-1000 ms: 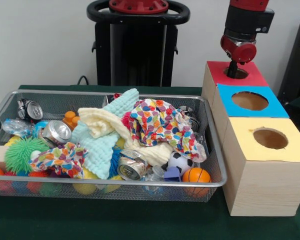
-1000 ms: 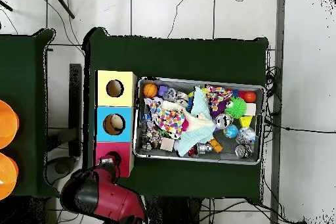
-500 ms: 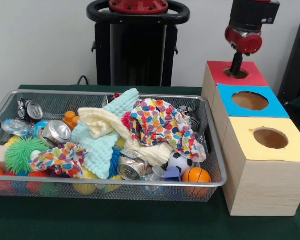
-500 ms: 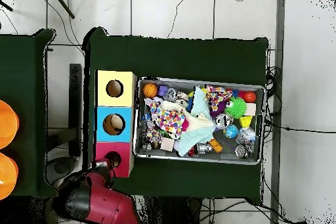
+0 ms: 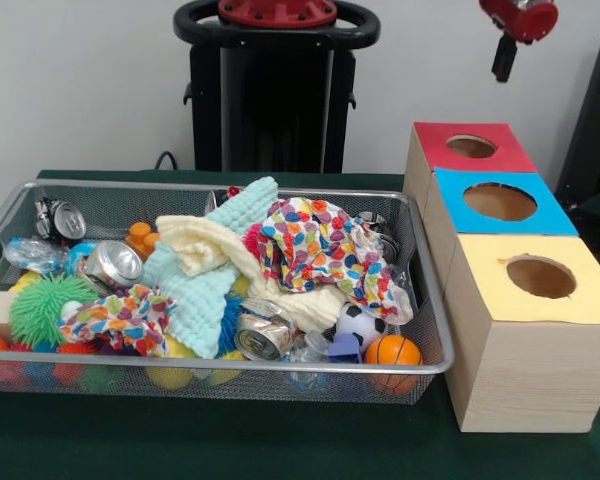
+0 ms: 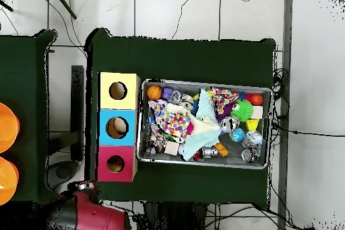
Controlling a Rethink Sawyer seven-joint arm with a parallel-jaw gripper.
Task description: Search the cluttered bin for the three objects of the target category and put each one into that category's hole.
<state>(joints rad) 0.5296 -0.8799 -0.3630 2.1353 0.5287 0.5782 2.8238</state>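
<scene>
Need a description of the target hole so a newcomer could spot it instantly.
Start at the wire mesh bin on the green table; beside it in the front view stands a row of three pale wooden boxes. The hole is the round cut-out in the red-topped box, the one farthest from the camera. Its neighbours have blue and yellow tops.

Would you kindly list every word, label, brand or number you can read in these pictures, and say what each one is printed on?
No text can be read in either view.
The crushed drink cans in the wire mesh basket carry printing, but it is too blurred to read.
The red-topped box, blue-topped box and yellow-topped box bear no lettering.
The patterned cloth shows only coloured spots.
</scene>
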